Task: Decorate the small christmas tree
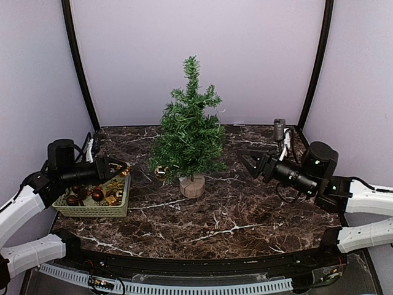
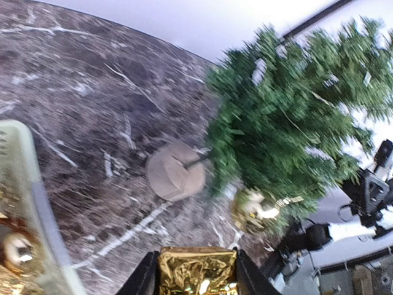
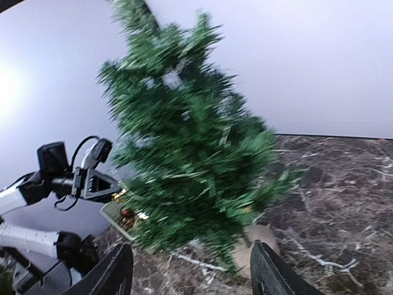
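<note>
One small christmas tree, one hanging gold bauble, one gold-foil parcel, one basket of baubles too jumbled to count, and two claws: left claw, right claw.

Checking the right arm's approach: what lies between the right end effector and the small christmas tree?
Nothing but bare marble tabletop, as the top view shows, between the right end effector and the small christmas tree.

A robot test booth, the sort found in a lab. Plain pale walls close in three sides, joined by black corner posts. A dark marbled counter fills the space. The left arm and right arm are mounted at its near edge, with cables trailing.
</note>
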### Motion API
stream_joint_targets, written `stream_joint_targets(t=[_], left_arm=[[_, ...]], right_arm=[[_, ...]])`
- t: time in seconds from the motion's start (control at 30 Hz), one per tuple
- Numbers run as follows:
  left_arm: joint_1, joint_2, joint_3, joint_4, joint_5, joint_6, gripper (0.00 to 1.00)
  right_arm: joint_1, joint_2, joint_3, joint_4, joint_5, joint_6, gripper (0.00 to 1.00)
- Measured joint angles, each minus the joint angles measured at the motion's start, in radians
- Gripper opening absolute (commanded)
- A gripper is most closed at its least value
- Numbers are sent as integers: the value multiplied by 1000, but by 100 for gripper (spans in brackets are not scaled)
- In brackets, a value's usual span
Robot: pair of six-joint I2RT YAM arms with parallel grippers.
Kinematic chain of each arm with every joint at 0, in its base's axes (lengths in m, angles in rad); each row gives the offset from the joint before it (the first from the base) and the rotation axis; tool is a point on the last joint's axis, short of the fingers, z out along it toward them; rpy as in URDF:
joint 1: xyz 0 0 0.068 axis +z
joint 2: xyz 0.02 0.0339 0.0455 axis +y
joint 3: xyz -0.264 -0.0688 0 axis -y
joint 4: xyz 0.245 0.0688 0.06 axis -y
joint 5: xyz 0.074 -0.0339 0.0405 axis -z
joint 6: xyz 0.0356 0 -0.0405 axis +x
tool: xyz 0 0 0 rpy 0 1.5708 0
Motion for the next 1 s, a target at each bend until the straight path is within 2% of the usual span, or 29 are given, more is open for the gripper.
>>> stream_joint_targets(t=[0.2, 0.47, 0.7, 1.0], left_arm=[[-233, -52, -31, 9, 74, -156, 41], [-430, -61, -66, 56, 83, -319, 41], [-560, -15, -67, 164, 56, -391, 41], [-578, 13, -68, 264, 30, -435, 44]], right_arm=[[250, 78, 27, 19, 117, -93, 73], [529, 290, 154, 75, 349, -202, 75], [593, 526, 317, 94, 438, -212, 76], [623, 705, 488, 26, 496, -229, 82]])
